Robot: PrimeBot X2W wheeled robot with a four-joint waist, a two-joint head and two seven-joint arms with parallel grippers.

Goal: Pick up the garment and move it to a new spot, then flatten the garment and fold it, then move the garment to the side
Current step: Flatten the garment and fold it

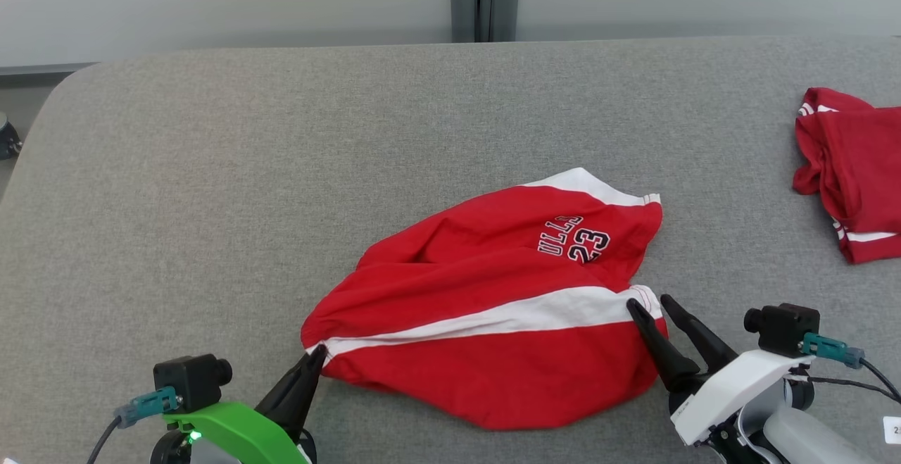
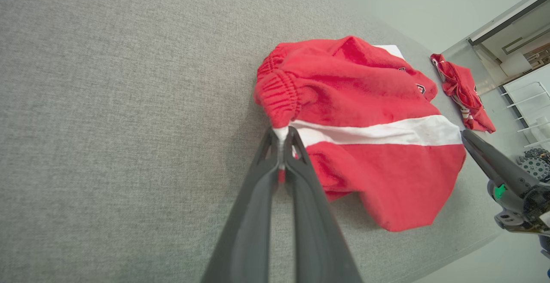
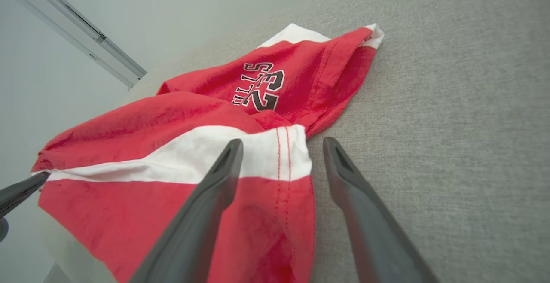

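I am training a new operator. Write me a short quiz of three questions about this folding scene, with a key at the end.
1. True or false: the left end effector is shut on an edge of the red shorts.
2. Choose one. The right end effector is: A) open, at the shorts' hem; B) shut on the shorts; C) shut, far from the shorts.
3. Fill in: the number printed on the shorts is ___.
Key: 1 true; 2 A; 3 23.
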